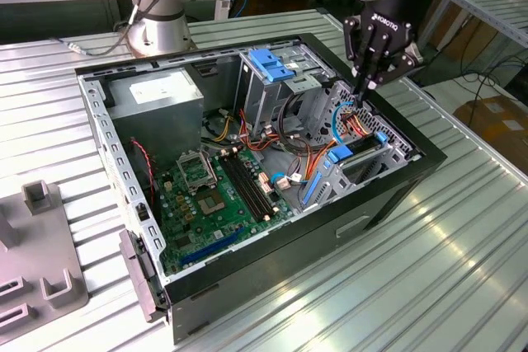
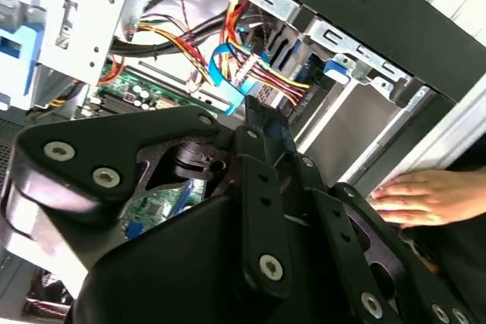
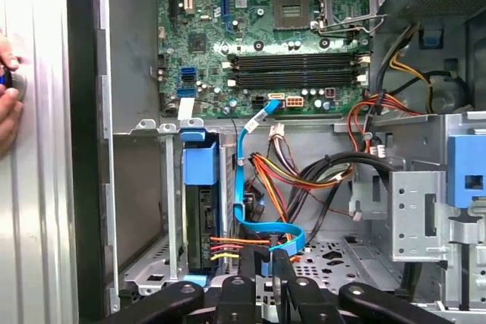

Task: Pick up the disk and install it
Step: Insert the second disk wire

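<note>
Item: open computer case (image 1: 388,195), black-walled, lying on its side on a ribbed metal table (image 1: 462,261), its interior exposed upward.

Disk (image 3: 200,218): seated on edge in a slot of the grey drive cage (image 1: 375,158) at the case corner toward the exterior view's right. In the first wrist view a blue rail caps the disk's end nearest the motherboard (image 3: 288,28), and a second blue tab shows at its opposite end. Its long axis runs along the cage wall, from the motherboard side toward the case's outer edge, parallel to the adjacent black side wall. Its narrow dark edge faces the camera; the label face cannot be seen. In the exterior view the disk (image 1: 351,152) appears as a blue-tipped strip lying within the cage.

Gripper (image 1: 364,92): black, pointing straight down over the cable cluster just beside the cage. Fingers drawn together, tips near or among the wires; nothing is held between them as far as the views show. In the first wrist view the fingertips (image 3: 282,263) sit beside a pale blue flat cable (image 3: 244,187) and a bundle of red, yellow and orange wires (image 3: 304,176).

Other contents: power supply (image 1: 157,92) in the far corner; second grey cage carrying a blue plastic bracket (image 1: 268,63); memory slots (image 3: 296,70).

Surroundings: a person's hand (image 2: 425,196) rests on the table outside the case wall. A grey moulded fixture (image 1: 33,253) lies on the table at the exterior view's left.
</note>
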{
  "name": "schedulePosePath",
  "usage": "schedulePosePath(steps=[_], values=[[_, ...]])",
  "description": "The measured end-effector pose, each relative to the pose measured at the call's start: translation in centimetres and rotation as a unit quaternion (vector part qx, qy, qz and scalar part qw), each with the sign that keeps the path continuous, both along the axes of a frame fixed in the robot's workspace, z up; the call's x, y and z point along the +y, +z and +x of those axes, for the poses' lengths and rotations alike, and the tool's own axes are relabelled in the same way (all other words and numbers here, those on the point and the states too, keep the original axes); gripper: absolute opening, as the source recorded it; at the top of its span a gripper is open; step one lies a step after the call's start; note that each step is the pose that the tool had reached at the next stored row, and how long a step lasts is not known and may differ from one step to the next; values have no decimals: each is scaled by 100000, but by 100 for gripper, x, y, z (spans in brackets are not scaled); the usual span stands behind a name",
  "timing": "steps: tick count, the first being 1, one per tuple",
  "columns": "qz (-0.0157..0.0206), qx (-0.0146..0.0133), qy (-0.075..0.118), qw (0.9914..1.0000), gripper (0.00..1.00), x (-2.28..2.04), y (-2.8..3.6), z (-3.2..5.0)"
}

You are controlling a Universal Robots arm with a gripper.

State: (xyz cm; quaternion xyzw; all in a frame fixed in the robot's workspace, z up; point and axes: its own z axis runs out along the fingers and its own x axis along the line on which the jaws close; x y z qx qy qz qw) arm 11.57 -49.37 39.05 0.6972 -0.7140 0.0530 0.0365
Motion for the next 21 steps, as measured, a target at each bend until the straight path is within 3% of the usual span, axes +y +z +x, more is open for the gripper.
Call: schedulePosePath(steps=[3,6,8,9,10,17,19,20,21], values=[[-1329,3,262,99991,24,51,-23,0],[-1682,0,451,99985,24,92,-68,0],[-2577,2,558,99965,24,105,-115,0],[-3215,6,562,99947,23,105,-135,0],[-3390,7,562,99941,11,105,-141,0],[-3996,9,564,99919,11,105,-162,0],[-5312,18,568,99857,24,106,-173,0],[-5938,21,563,99822,24,108,-188,0],[-6412,23,562,99793,16,110,-200,1]])
